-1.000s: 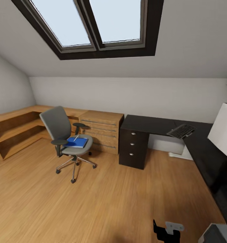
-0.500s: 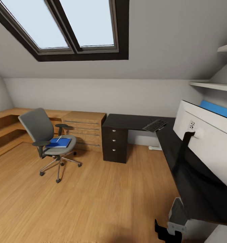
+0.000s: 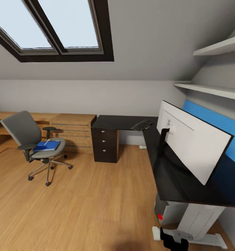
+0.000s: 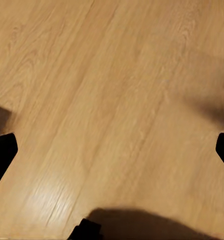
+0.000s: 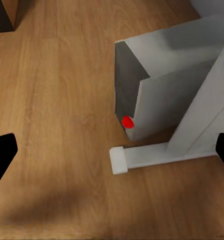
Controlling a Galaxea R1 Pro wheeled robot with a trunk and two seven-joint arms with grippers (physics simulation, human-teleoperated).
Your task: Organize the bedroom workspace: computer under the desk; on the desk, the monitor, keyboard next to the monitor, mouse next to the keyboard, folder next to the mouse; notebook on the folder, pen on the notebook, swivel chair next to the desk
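On the glossy black top of the L-shaped desk (image 3: 173, 177) stands the wide flat monitor (image 3: 192, 144), its pale grey back facing the camera and its thin black stand (image 3: 162, 141) resting on the top. Beyond it, near the desk's inner corner, lies the slim dark keyboard (image 3: 142, 125). A black drawer unit (image 3: 104, 145) closes the desk's far end, just beside a light wooden drawer cabinet (image 3: 72, 132).

Under the near end of the desk sits the small light grey computer tower (image 5: 161, 82) with a red dot (image 5: 127, 121) on its front, beside a white desk leg (image 5: 191, 140) and its foot bar.

Well apart from the desk, on the wooden floor (image 3: 89, 205), stands the grey padded swivel chair (image 3: 31, 143) on a chrome star base. The flat bright blue folder (image 3: 46, 145) lies on its seat, with a thin pale object on top, too small to identify.

The left gripper (image 4: 112, 165) and the right gripper (image 5: 112, 160) both have their black fingertips spread wide at the frame edges, holding nothing.
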